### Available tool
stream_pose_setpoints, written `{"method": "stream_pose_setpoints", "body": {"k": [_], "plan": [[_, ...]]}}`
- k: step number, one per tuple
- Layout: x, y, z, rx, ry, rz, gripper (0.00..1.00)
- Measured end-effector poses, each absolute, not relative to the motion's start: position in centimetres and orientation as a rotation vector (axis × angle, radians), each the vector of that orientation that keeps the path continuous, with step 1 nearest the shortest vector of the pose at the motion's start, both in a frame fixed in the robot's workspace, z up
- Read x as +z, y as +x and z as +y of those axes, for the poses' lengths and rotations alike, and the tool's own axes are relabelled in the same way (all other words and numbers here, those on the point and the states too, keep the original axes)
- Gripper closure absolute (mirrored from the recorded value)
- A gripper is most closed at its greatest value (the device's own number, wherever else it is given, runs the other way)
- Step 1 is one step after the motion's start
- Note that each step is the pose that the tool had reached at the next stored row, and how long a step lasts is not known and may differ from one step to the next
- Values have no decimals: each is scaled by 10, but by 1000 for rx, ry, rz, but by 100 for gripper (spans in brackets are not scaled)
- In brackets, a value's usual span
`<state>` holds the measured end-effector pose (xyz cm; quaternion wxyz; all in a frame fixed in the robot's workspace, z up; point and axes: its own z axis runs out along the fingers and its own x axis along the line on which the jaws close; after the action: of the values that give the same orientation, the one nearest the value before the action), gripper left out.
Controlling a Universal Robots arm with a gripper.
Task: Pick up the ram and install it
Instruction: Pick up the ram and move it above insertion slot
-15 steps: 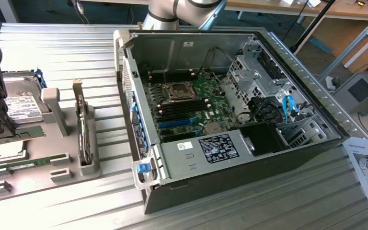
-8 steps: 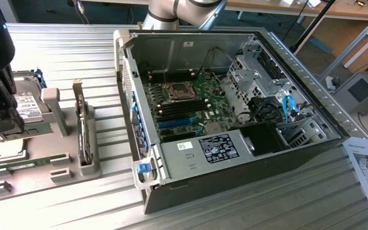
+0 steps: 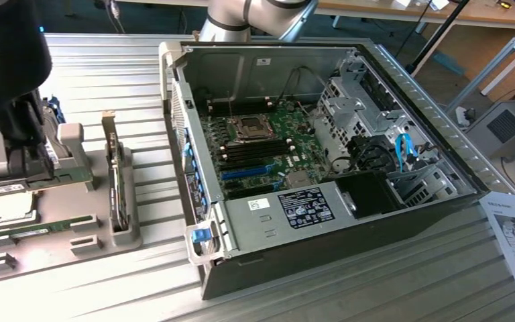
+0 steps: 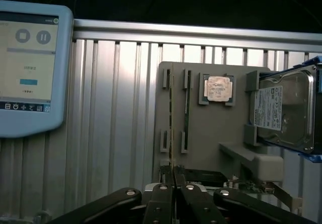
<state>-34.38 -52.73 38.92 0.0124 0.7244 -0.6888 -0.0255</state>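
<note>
**Item 1, tool** (image 4: 173, 186): clenched on the ram (image 4: 172, 123). The fingers press the board's two flat faces, so it sits edge-on in the grip. This likely keeps its long contact edge free for seating.

**Item 2, the ram:** held in the tool directly over the grey holder (image 4: 216, 133). It is lifted well clear of its brackets.

**Item 3, second memory stick** (image 4: 186, 108): seated in the neighbouring brackets, just beside the tool's line. The gap between the two sticks is narrow.

**Item 4, holder contents:**
- The processor chip (image 4: 219, 89) lies flat in a recess ahead of the tool.
- The hard drive (image 4: 284, 110) is propped tilted in corner blocks, further off to the same side.
- The expansion card (image 3: 115, 178) stands upright in its slot, between the tool and the case. It is a tall edge to pass.

**Item 5, computer case** (image 3: 418, 100): lies on its side with the panel off, well apart from the tool. The motherboard (image 3: 257, 144) faces up. The raised walls and the drive cage bound the opening, so access looks to be from above only.

**Item 6, table** (image 3: 105, 67): ribbed metal, with an open strip between the holder and the case. A pendant screen (image 4: 27, 68) rests on it, off to the tool's other side.
</note>
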Motion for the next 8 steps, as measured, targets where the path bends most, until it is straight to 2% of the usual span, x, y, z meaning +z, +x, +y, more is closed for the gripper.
{"method": "stream_pose_setpoints", "body": {"k": [8], "plan": [[394,-322,-527,-92,2252,-2141,88]]}}
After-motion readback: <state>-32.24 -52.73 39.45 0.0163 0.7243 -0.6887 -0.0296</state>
